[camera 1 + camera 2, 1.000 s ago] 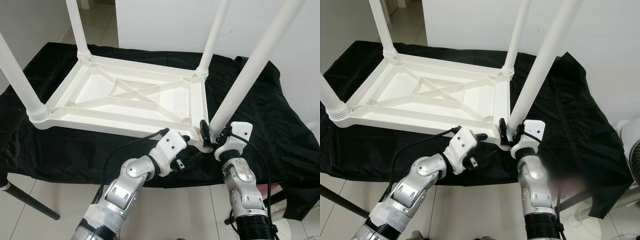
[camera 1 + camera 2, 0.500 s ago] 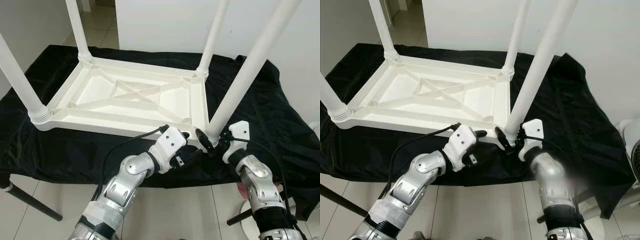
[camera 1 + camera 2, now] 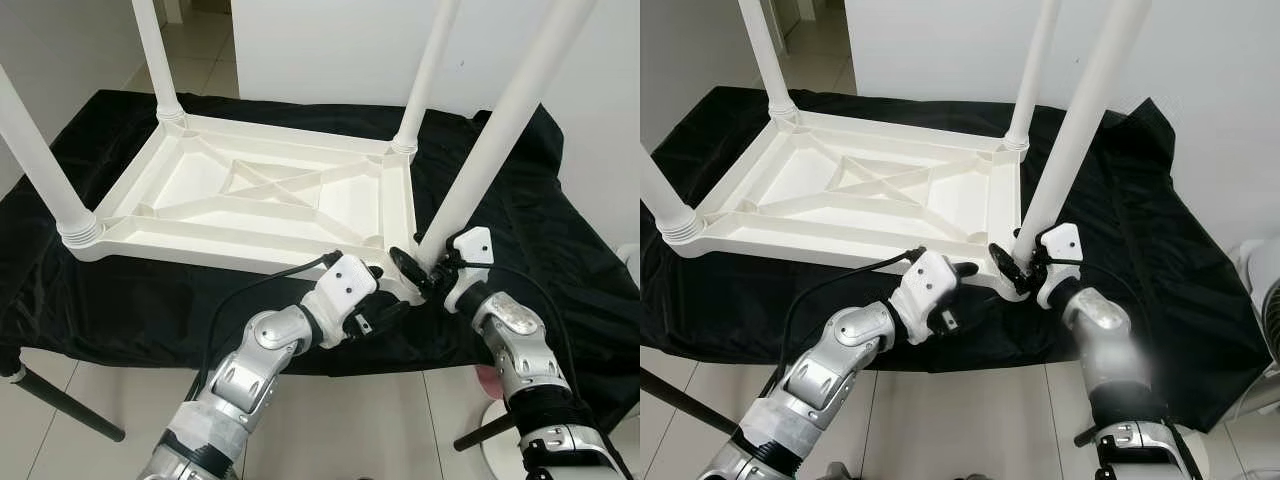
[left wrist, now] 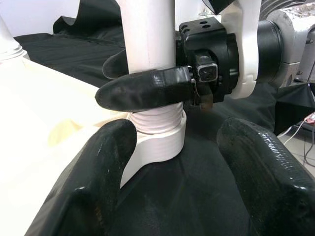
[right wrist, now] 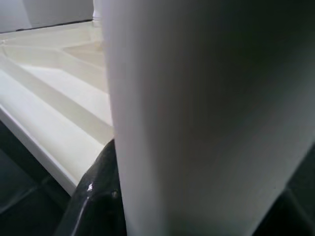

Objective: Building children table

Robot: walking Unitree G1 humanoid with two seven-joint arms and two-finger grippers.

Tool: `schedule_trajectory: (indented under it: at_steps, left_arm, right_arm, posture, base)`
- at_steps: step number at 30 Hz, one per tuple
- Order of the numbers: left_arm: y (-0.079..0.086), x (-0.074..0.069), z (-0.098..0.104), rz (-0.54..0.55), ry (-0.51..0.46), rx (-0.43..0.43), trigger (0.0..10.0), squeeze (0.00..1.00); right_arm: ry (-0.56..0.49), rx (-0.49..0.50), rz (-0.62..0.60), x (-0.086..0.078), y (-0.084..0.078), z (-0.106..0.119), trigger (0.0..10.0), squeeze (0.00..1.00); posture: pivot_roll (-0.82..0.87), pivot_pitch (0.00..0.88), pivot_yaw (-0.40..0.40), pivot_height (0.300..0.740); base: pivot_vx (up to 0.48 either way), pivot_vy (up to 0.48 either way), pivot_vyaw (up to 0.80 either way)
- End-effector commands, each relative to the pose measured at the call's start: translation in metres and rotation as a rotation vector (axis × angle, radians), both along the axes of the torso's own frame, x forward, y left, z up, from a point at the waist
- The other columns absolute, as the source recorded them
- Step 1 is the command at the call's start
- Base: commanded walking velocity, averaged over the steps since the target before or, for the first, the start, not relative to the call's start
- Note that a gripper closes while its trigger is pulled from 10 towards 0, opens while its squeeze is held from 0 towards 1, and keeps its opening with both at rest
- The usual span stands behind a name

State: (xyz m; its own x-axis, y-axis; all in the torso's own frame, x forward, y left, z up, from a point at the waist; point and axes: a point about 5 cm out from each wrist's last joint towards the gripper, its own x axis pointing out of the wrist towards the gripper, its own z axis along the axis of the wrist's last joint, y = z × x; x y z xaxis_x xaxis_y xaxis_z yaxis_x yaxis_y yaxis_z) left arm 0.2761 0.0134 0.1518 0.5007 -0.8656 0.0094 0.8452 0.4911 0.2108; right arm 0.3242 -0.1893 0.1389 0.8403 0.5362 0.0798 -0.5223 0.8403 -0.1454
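Note:
A white plastic children's table lies upside down on a black cloth, its legs pointing up. The near right leg stands in the threaded corner socket. My right gripper is shut on this leg just above the socket, one finger in front of it and the other behind. The leg is pressed close against the camera in the right wrist view. My left gripper is open, low beside the same corner, with its fingers apart on either side of the socket and touching nothing.
The other legs rise at the near left, far left and far right. The black cloth hangs over the work surface's edges. A white wall stands behind, tiled floor below, and a dark stand leg at lower left.
My right forearm has swung out to the right and the wrist has turned, so the gripper now holds the leg from the side. The left gripper has stayed beside the corner.

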Motion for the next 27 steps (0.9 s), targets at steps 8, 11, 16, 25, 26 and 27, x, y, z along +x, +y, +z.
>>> schedule_trajectory:
  at_steps: [8, 11, 16, 25, 26, 27]
  left_arm:
    - [-0.001, 0.001, -0.001, -0.012, 0.01, 0.009, 10.0, 0.0]
    - [0.001, 0.003, -0.001, -0.008, 0.008, 0.012, 10.0, 0.0]
    - [0.004, 0.004, -0.001, -0.004, 0.006, 0.019, 10.0, 0.0]
    - [0.004, 0.004, -0.002, -0.008, 0.012, 0.022, 10.0, 0.0]
    - [0.004, 0.004, -0.002, -0.008, 0.012, 0.022, 10.0, 0.0]
    - [0.004, 0.004, -0.003, -0.01, 0.012, 0.023, 10.0, 0.0]
  right_arm:
    - [0.052, 0.046, -0.009, -0.008, 0.006, -0.013, 10.0, 0.0]
    - [0.066, 0.082, -0.081, -0.009, 0.007, -0.016, 10.0, 0.0]
    - [0.072, 0.104, -0.228, -0.01, 0.007, -0.017, 10.0, 0.0]
    - [0.106, 0.198, -0.504, -0.013, 0.008, -0.019, 10.0, 0.0]
    - [0.106, 0.198, -0.504, -0.013, 0.008, -0.019, 10.0, 0.0]
    - [0.114, 0.23, -0.585, -0.015, 0.012, -0.02, 10.0, 0.0]
  posture:
    - [-0.02, 0.032, -0.045, 0.74]
    - [-0.02, 0.025, -0.04, 0.74]
    - [-0.02, 0.019, -0.032, 0.74]
    - [-0.02, 0.008, -0.019, 0.74]
    - [-0.02, 0.008, -0.019, 0.74]
    - [-0.03, 0.001, -0.016, 0.74]
  base:
    - [0.0, 0.0, 0.0]
    - [0.0, 0.0, 0.0]
    - [0.0, 0.0, 0.0]
    - [0.0, 0.0, 0.0]
    - [0.0, 0.0, 0.0]
    - [0.0, 0.0, 0.0]
